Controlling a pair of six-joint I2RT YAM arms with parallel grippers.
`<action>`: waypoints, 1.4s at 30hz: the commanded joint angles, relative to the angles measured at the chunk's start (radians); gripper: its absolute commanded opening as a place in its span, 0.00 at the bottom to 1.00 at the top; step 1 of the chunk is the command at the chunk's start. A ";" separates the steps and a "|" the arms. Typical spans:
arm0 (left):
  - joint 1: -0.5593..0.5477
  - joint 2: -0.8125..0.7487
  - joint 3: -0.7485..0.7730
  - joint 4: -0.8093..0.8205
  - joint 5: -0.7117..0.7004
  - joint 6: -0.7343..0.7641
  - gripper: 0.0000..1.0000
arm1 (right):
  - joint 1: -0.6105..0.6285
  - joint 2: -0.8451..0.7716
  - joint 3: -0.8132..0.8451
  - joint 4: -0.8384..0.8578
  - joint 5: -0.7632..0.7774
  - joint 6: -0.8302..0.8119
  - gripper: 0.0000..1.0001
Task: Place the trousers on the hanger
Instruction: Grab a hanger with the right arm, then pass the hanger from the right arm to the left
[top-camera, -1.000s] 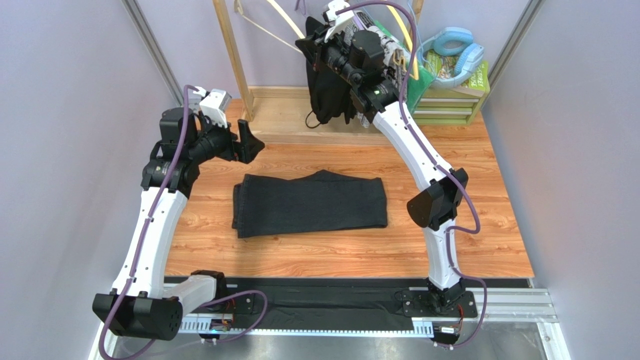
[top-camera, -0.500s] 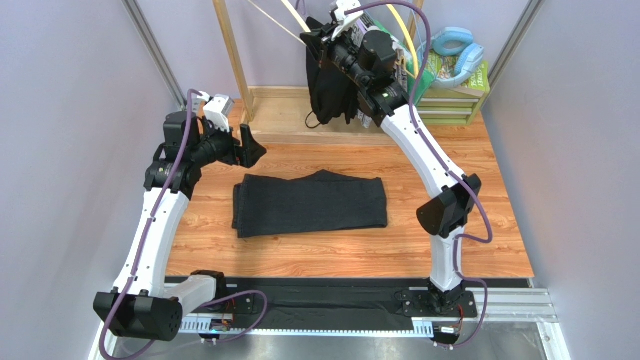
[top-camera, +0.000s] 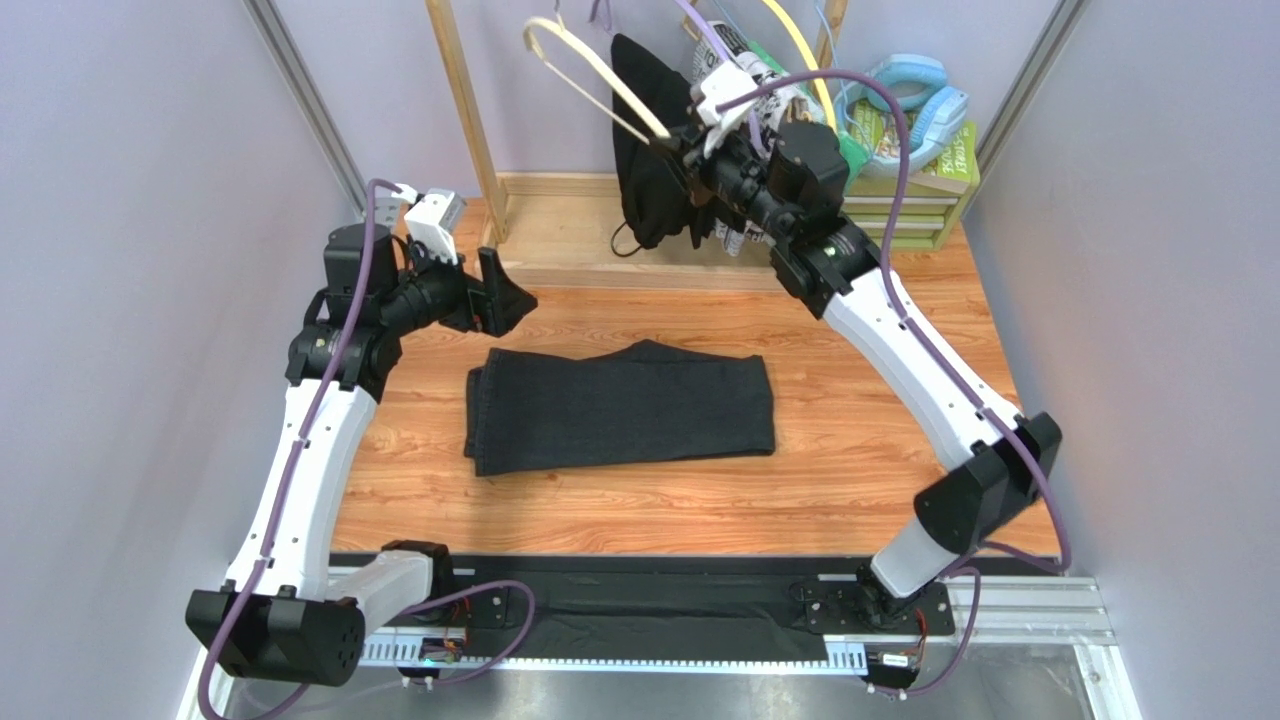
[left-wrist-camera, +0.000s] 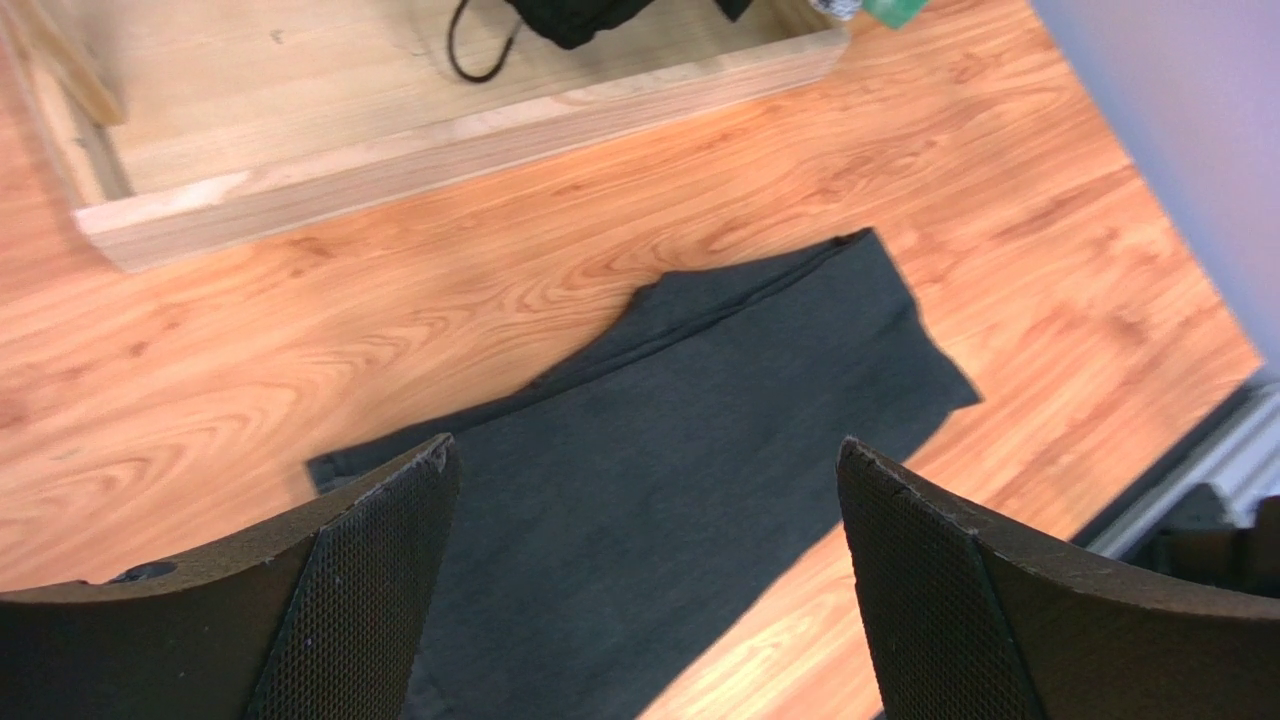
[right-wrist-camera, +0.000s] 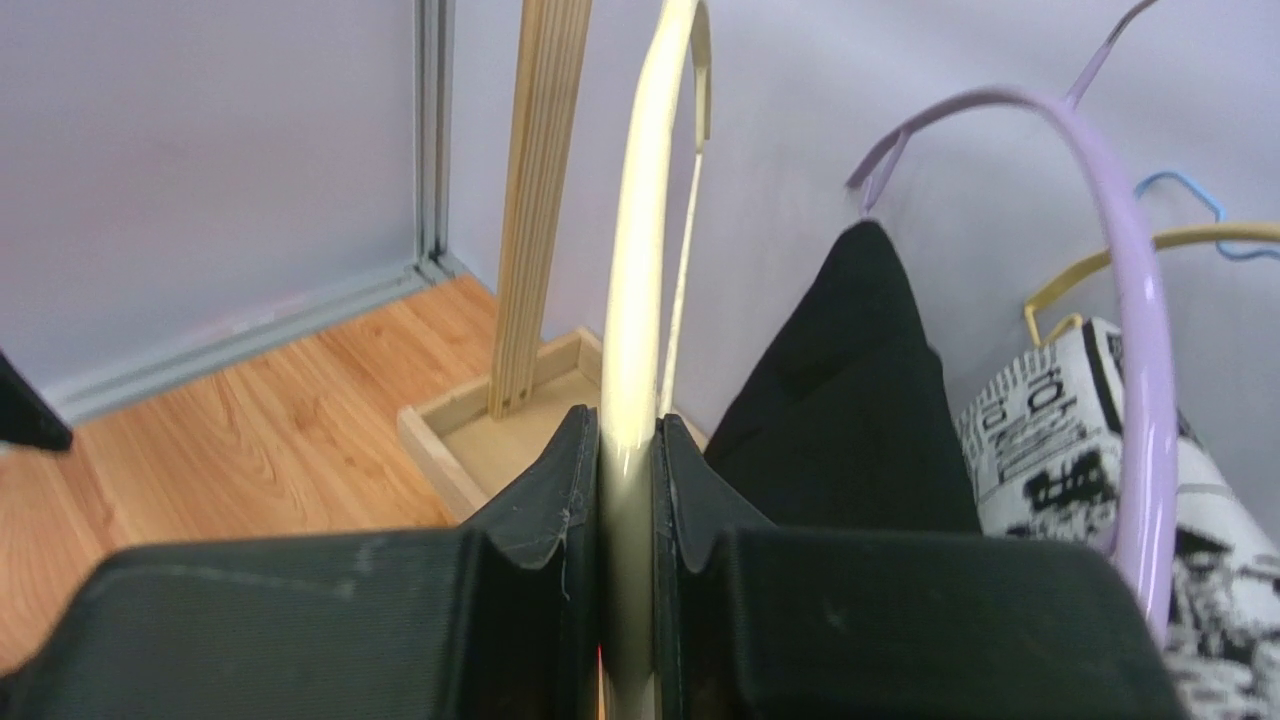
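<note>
The dark trousers lie folded flat on the wooden table; the left wrist view looks down on the trousers. My left gripper hovers open above their left end, nothing between its fingers. At the back, my right gripper is shut on the pale cream hanger, which juts up and left from the jaws. The right wrist view shows the hanger pinched between the pads.
A wooden rack post rises from a wooden base tray. A black garment and a patterned cloth hang there, with purple and yellow hangers. A shelf with blue headphones stands back right.
My right arm has moved level toward the front and slightly to the right, drawing the cream hanger away from the back. The left arm has barely moved.
</note>
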 joint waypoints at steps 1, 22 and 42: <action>0.013 -0.053 0.042 0.059 0.072 -0.123 1.00 | 0.028 -0.164 -0.172 0.039 0.007 -0.182 0.00; 0.117 -0.152 -0.226 0.082 0.106 -0.664 0.89 | 0.623 -0.316 -1.014 0.500 0.846 -0.877 0.00; 0.125 0.034 -0.185 0.294 0.043 -0.753 0.44 | 0.729 -0.276 -0.979 0.550 0.861 -0.902 0.00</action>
